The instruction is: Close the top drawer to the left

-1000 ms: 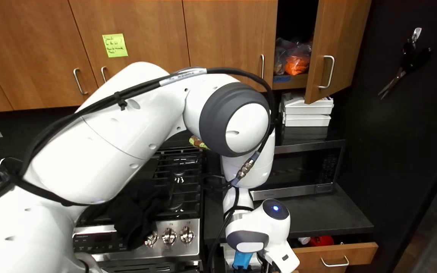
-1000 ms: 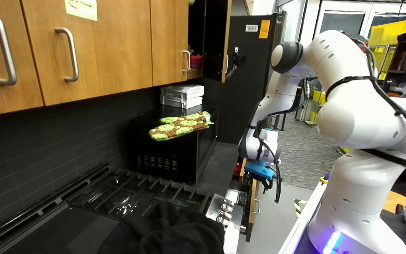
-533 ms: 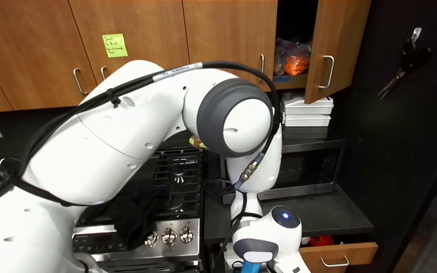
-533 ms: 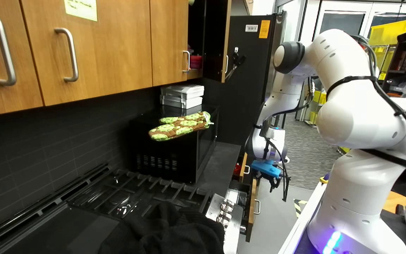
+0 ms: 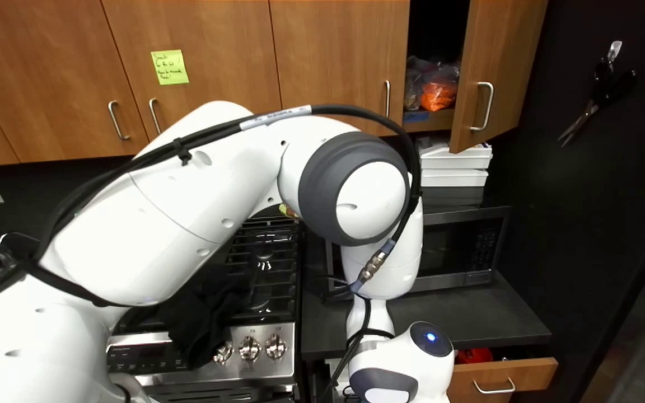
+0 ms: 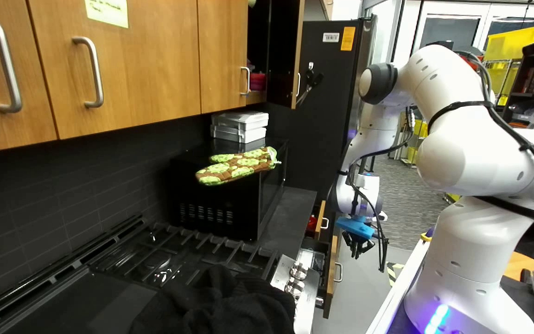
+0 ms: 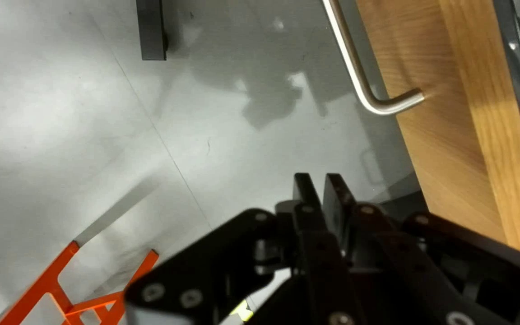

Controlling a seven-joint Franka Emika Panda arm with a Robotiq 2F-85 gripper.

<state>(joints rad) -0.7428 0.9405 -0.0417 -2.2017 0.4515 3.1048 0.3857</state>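
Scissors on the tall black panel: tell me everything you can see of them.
The scissors have black handles that blend into the tall black panel, and shiny, metal-looking blades parted slightly at the tips. They hang from a small pale hook, seemingly by one handle, with the blades slanting down to the left in both exterior views. Whether they also touch the panel is unclear.

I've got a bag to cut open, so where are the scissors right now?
In an exterior view, the scissors hang toward the upper right, against a black panel, just right of the open cabinet door.
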